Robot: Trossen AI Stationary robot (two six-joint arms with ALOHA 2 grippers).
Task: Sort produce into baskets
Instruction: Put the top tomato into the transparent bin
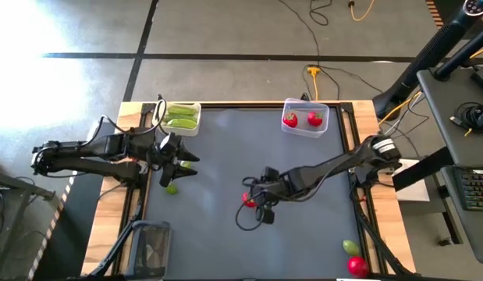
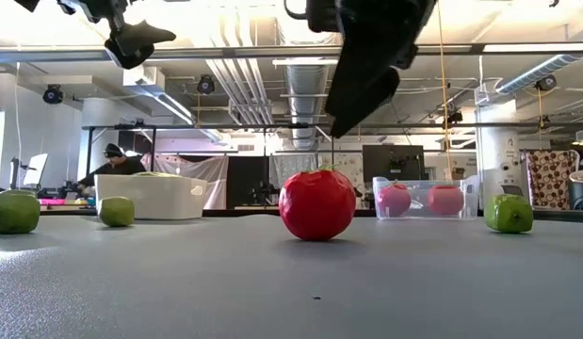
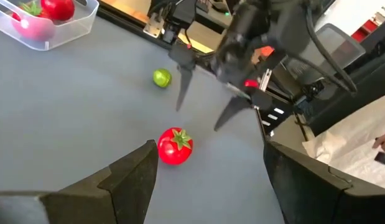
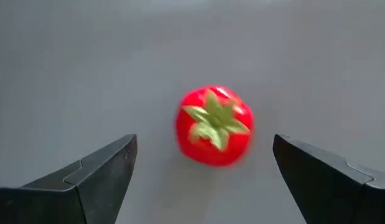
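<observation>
Directly beneath the right claw [image 4: 204,180], whose fingers stand spread wide, a red tomato [image 4: 214,126] sits mid-counter [image 1: 225,148], green top up, round with no clear long axis. Bare surface surrounds it. The left claw [image 1: 186,161], also spread, hovers near a lime-green fruit [image 1: 172,188] beside the white basket [image 1: 181,119].

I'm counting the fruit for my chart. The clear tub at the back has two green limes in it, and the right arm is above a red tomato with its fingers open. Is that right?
Not quite. The clear tub holds two red tomatoes, not limes, as the high view shows. The rest is right: the right gripper hangs above the loose red tomato with its fingers open.
</observation>
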